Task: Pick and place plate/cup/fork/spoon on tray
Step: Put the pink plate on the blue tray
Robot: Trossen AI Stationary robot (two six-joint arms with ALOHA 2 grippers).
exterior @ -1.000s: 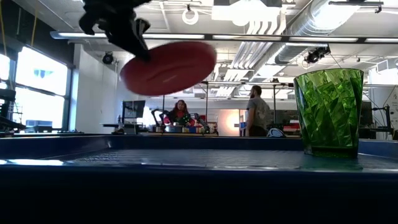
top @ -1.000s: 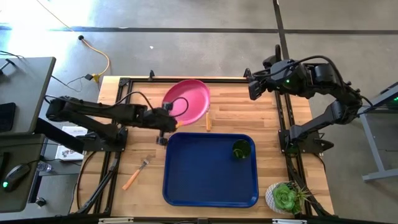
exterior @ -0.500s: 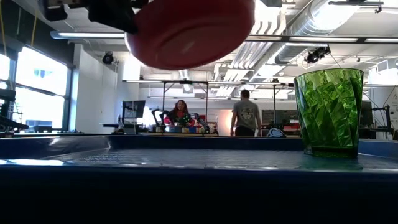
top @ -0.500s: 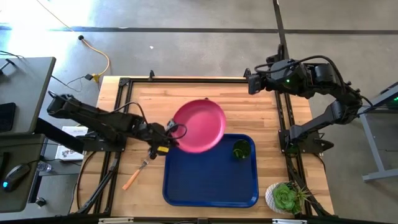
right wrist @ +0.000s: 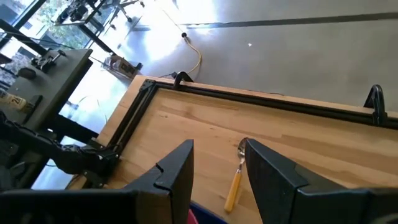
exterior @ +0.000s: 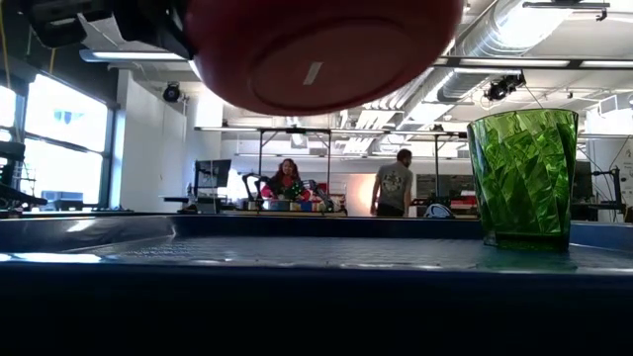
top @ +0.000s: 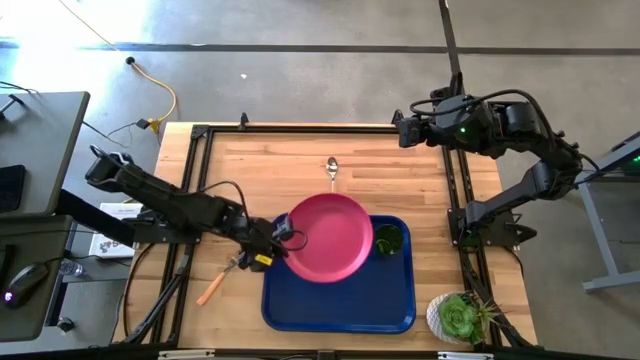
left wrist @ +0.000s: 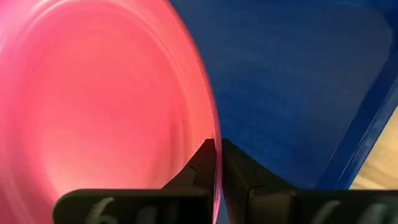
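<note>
The tray (top: 338, 300) lies at the table's six o'clock. Over its upper half hangs the plate (top: 328, 237), which a second ago was up at twelve o'clock beside the spoon (top: 332, 170) and has since swung down over the blue. The left gripper (top: 279, 233) is clamped on its nine o'clock rim (fingers pinched tight either side in the left wrist view). Lowering and release look next.

The cup (top: 387, 239) already stands in the tray at three o'clock. The fork (top: 218, 281) waits on the wooden table (top: 410, 180), the right gripper (top: 404, 130) partly open at one o'clock. Two people stand far back in the room.
</note>
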